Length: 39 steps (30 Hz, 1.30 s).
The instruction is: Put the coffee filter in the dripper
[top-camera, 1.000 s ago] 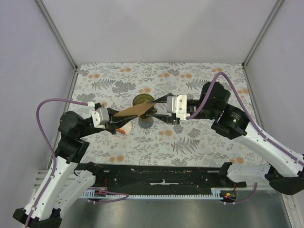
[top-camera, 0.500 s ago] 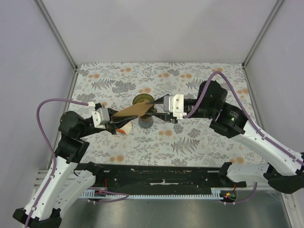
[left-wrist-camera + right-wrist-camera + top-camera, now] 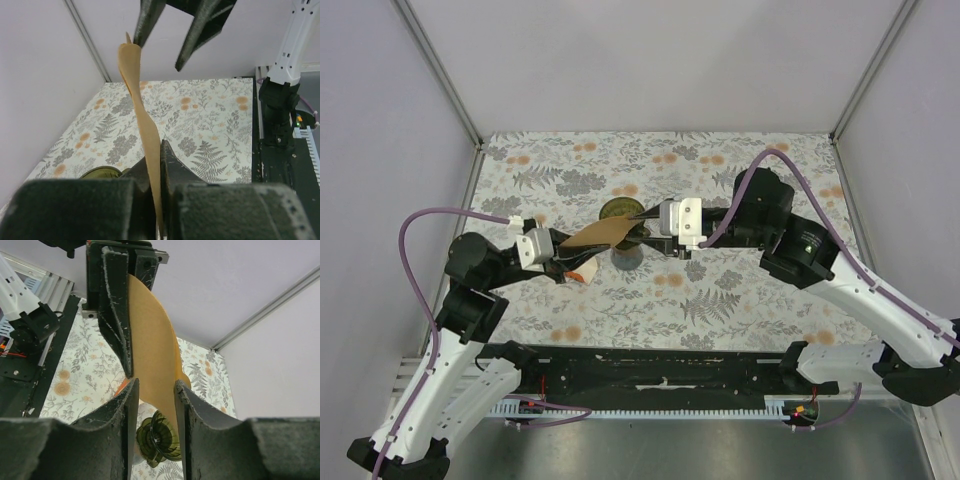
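Note:
My left gripper (image 3: 570, 256) is shut on the lower edge of the tan coffee filter (image 3: 602, 235) and holds it in the air, slanting toward the right arm. In the left wrist view the filter (image 3: 142, 125) rises edge-on out of the pinched gripper (image 3: 156, 165). My right gripper (image 3: 640, 228) is open at the filter's far tip, one finger (image 3: 142, 22) against the paper. From the right wrist, the filter (image 3: 155, 350) shows in the gap of that gripper (image 3: 155, 385). The dark green dripper (image 3: 616, 210) stands on the table below them, also in the right wrist view (image 3: 160, 440).
An orange and white carton (image 3: 583, 272) lies on the floral cloth (image 3: 740, 290) under the left gripper. Metal frame posts and pale walls close the back and sides. A black rail (image 3: 660, 365) runs along the near edge between the arm bases.
The right gripper has slid left toward the filter's tip and its jaws have narrowed a little. The left gripper and filter have stayed put.

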Available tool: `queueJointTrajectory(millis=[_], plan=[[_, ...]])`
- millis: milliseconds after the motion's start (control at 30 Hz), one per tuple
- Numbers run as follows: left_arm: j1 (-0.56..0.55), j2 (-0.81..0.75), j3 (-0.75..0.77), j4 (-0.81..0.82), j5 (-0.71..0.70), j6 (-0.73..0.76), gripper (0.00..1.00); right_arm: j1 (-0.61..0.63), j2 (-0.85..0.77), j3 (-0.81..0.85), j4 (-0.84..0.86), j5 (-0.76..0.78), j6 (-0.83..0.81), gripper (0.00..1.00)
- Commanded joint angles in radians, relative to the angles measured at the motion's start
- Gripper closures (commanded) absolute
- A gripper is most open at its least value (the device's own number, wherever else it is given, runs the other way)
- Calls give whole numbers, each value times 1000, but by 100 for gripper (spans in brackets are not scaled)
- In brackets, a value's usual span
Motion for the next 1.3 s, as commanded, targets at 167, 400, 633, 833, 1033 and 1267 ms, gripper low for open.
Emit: queueJointTrajectory(millis=[167, 400, 633, 833, 1033, 1267], plan=[[3, -4, 21, -73, 30, 154, 98, 5, 50, 108, -46, 26, -84, 61], [3, 2, 29, -77, 8, 163, 98, 6, 41, 115, -111, 17, -101, 64], [3, 6, 29, -63, -9, 143, 98, 5, 5, 97, -98, 20, -81, 54], [3, 5, 29, -66, -15, 139, 98, 5, -39, 72, -81, 21, -70, 44], [3, 5, 32, -66, -16, 139, 98, 5, -71, 14, -75, -89, -64, 55], [3, 2, 30, -63, -12, 142, 98, 5, -42, 28, -60, -39, -50, 53]])
